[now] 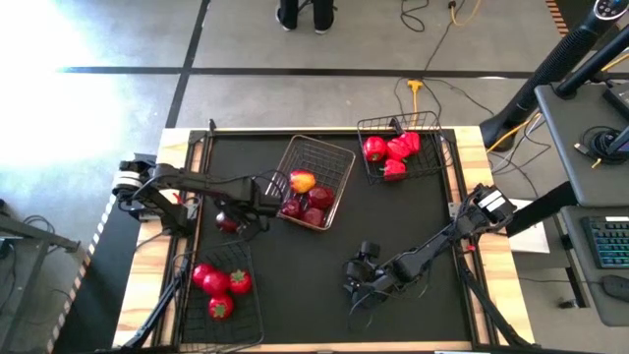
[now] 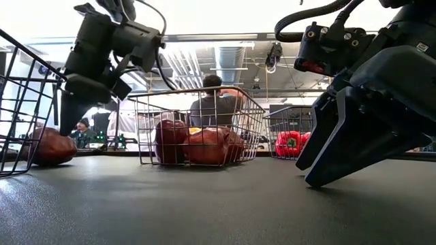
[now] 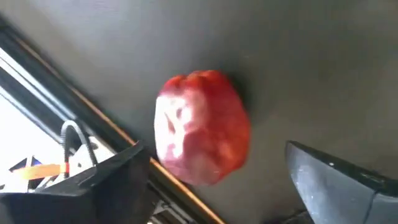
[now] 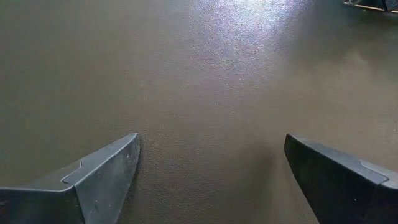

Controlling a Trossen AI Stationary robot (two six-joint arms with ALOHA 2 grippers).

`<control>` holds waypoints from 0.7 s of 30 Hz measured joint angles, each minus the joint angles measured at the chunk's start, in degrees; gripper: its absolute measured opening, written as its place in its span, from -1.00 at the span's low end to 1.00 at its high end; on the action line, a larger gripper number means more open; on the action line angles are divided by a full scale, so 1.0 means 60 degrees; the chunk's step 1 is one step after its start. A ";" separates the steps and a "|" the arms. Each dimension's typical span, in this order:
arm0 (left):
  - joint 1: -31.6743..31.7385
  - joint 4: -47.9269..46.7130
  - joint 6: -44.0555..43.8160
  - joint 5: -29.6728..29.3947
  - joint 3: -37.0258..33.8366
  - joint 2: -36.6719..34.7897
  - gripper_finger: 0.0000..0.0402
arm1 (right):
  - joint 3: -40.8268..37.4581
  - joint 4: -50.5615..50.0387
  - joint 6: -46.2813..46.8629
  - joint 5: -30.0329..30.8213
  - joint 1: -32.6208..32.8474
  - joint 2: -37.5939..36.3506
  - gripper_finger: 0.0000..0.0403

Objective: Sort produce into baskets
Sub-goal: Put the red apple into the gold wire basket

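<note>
A dark red apple [image 1: 228, 223] [image 3: 202, 127] rests on the black mat near the table's left edge. My left gripper [image 1: 237, 214] points steeply down over it, open, one finger [image 3: 93, 183] on each side of it. My right gripper [image 1: 356, 285] [image 4: 211, 143] hangs open over bare mat at the near middle. The silvery basket [image 1: 331, 157] at the centre holds a yellow-red apple [image 1: 303, 181] and three dark red apples. The far black basket [image 1: 428, 163] holds red peppers [image 1: 393, 152]. The near-left black basket [image 1: 246, 320] holds four tomatoes [image 1: 216, 285].
Wooden table borders flank the mat. A yellow cable [image 1: 415, 90] and a person's feet [image 1: 305, 15] show on the floor beyond the far edge. A desk with a keyboard [image 1: 609, 241] stands at the right. Bare mat lies between the baskets.
</note>
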 joint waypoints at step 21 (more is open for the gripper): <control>0.0007 -0.0050 0.0874 0.0889 0.0069 0.1826 0.80 | -0.0011 0.0066 -0.0010 0.0005 0.0000 0.0004 0.95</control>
